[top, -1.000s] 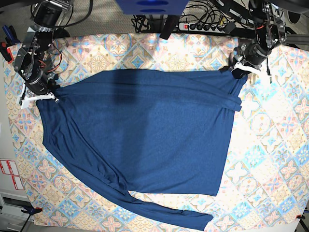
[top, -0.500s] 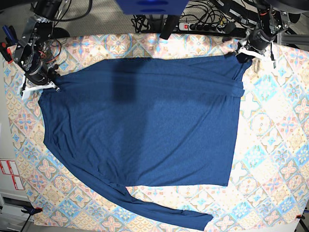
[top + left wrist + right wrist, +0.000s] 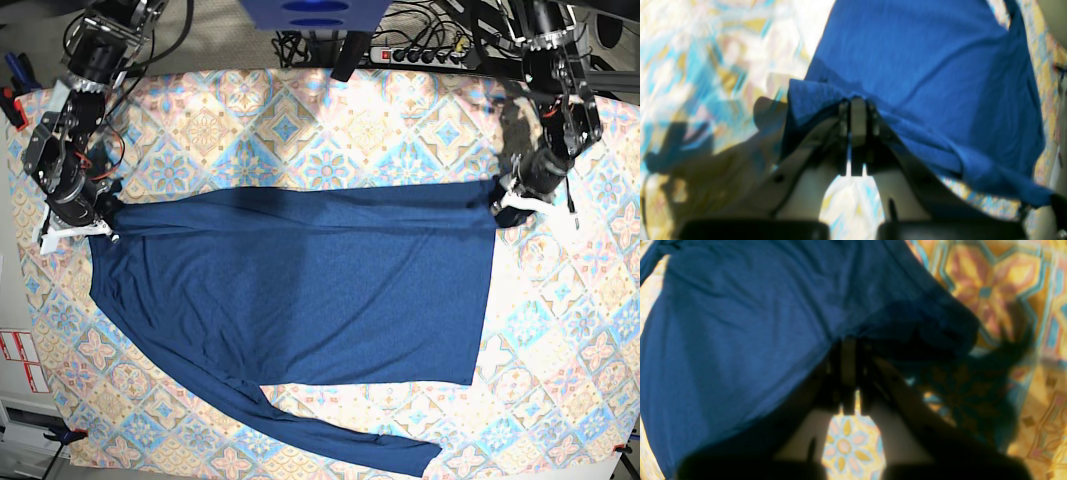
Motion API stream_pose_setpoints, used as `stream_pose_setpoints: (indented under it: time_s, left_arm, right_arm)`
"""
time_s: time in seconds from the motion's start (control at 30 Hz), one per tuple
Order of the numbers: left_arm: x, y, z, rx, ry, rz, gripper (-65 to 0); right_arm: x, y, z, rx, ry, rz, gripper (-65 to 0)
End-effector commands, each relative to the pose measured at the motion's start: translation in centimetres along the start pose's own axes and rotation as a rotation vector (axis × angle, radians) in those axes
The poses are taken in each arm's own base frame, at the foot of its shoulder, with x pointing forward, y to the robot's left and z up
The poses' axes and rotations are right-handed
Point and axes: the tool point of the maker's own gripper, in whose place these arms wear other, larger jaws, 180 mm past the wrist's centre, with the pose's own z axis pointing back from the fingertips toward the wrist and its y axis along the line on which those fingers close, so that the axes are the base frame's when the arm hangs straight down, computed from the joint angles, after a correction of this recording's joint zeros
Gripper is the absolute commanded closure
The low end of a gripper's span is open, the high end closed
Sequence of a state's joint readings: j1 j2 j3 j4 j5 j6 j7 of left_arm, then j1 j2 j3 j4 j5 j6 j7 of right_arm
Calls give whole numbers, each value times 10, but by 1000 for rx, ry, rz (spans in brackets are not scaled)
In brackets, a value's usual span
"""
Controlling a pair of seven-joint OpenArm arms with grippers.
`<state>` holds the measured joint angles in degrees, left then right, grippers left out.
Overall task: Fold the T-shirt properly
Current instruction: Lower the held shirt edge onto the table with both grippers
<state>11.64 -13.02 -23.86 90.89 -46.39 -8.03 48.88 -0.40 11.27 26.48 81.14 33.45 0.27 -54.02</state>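
Note:
The dark navy long-sleeved T-shirt (image 3: 300, 290) lies spread on the patterned cloth, one sleeve trailing toward the front edge (image 3: 340, 440). My left gripper (image 3: 508, 202) is at the shirt's right top corner, shut on the fabric; the left wrist view shows its jaws closed on a bunched edge of the T-shirt (image 3: 923, 66). My right gripper (image 3: 102, 226) is at the left top corner, also shut on the fabric; the right wrist view shows the T-shirt (image 3: 740, 323) pinched in the closed jaws. The top edge stretches taut between the two grippers.
A patterned tablecloth (image 3: 560, 330) covers the table. A power strip and cables (image 3: 420, 52) lie along the back edge. A blue object (image 3: 315, 12) stands at the back middle. Red-and-white labels (image 3: 20, 358) sit at the left edge.
Both grippers have moved toward the front with the shirt's top edge. The top edge now lies lower on the table, and the shirt looks shorter front to back.

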Motion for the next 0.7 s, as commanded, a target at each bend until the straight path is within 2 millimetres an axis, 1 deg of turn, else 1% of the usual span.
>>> stream_pose_setpoints:
  time_s: [0.0, 0.17, 0.27, 0.4, 0.47, 0.53, 0.57, 0.67]
  left_arm:
    - [19, -5, -2, -14, -49, -7, 0]
    - [43, -14, -24, -41, -79, 32, 0]
    - [51, -15, -36, -46, -79, 62, 0]
    - [50, -11, -52, -41, -55, 111, 0]
    - [49, -10, -58, -39, -44, 129, 0]
    - [50, -10, -62, -39, -40, 142, 0]
    - [47, -7, -64, -34, -30, 151, 0]
    - [46, -7, -69, -34, -19, 165, 0]
  right_arm:
    - [21, 6, 0, 18, -51, 2, 0]
    - [24, 13, -15, 31, -28, -40, 0]
    - [27, 17, -22, 39, -21, -60, 0]
    - [27, 20, -30, 45, -5, -84, 0]
    - [30, 21, -34, 47, -18, -95, -2]
    - [30, 19, -37, 40, -32, -104, -2]
    - [30, 17, -38, 36, -40, -109, -2]
    - [29, 16, -39, 34, -42, -111, -4]
